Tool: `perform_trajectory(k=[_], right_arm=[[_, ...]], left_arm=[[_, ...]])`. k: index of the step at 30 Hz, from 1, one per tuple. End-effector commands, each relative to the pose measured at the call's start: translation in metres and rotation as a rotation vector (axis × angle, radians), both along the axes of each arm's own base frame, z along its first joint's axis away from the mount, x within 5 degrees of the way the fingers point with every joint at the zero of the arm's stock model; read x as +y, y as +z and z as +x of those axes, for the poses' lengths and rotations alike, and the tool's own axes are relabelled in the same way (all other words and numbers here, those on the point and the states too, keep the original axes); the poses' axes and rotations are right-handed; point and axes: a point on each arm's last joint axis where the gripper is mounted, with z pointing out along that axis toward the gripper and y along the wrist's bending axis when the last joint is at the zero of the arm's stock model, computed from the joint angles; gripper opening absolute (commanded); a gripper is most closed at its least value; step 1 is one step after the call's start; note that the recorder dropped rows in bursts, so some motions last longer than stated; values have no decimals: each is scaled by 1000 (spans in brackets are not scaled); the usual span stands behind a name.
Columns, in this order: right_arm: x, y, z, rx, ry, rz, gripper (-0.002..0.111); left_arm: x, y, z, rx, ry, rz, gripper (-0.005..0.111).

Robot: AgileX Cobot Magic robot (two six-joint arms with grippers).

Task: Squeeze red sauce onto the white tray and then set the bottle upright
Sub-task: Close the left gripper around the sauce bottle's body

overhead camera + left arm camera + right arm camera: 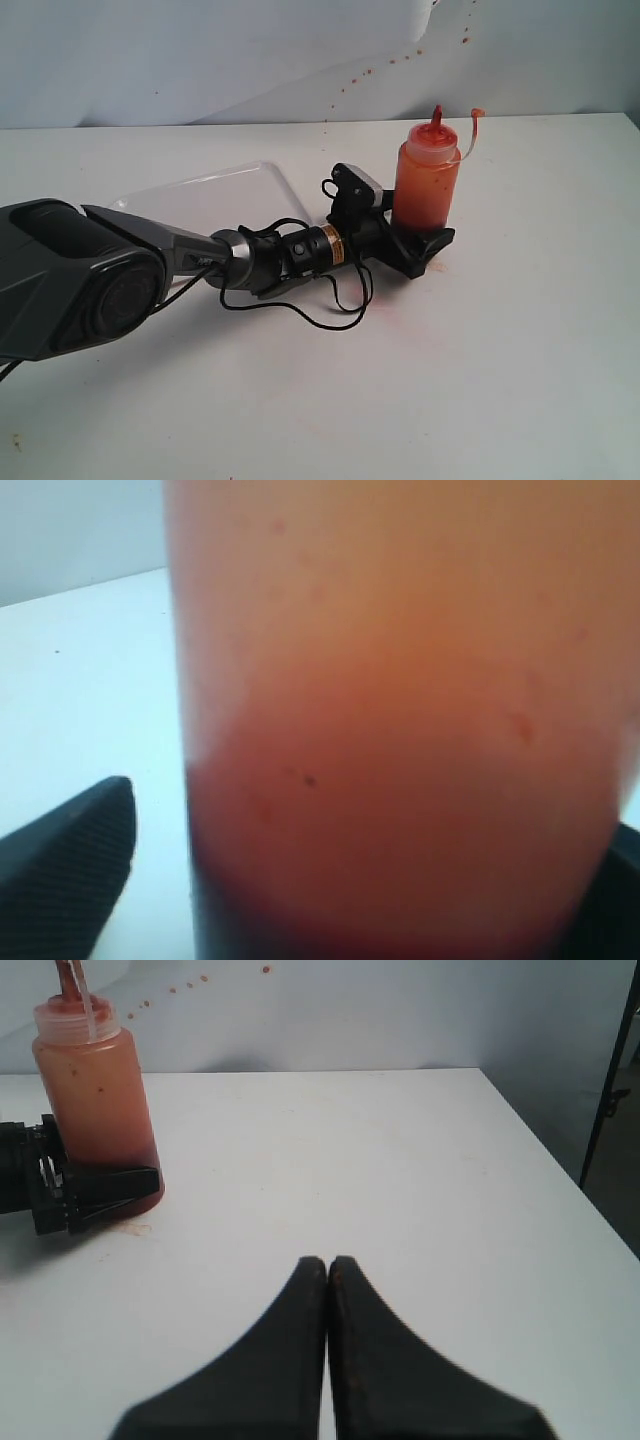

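Observation:
The bottle (427, 185) stands upright on the white table, orange-stained, with a red nozzle and its small cap hanging on a tether. Darker red sauce (400, 850) fills its lower part. My left gripper (425, 238) sits low around the bottle's base. In the left wrist view one finger (70, 880) stands apart from the bottle's side with bare table showing between; the other finger shows only at the frame's edge. The white tray (245, 182) lies behind the left arm, partly hidden. Its visible part shows no drops. My right gripper (327, 1265) hangs shut and empty over the table.
Small red splashes (390, 62) dot the back wall behind the bottle. A faint pinkish smear (385, 312) marks the table near the left wrist cables. The table's right edge (545, 1150) shows in the right wrist view.

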Motion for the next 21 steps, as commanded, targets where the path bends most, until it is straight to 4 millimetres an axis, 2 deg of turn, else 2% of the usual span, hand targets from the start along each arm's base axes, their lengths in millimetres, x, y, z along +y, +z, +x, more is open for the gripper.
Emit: perform_trajectory(k=[1,7,14,21], right_arm=[[0,-1,0,-4,8,-5,0],[0,-1,0,-4,8,-5,0],[0,-1,0,-4,8,-5,0],[0,-1,0,-4,8,-5,0]], left_arm=[[-3,0,-1,-4,-6,6,57],[-2,-2,-1,4,0,29,3],[-4,10,0,-17,-9,25,1],[-11,32,-11,12,-182,88,0]])
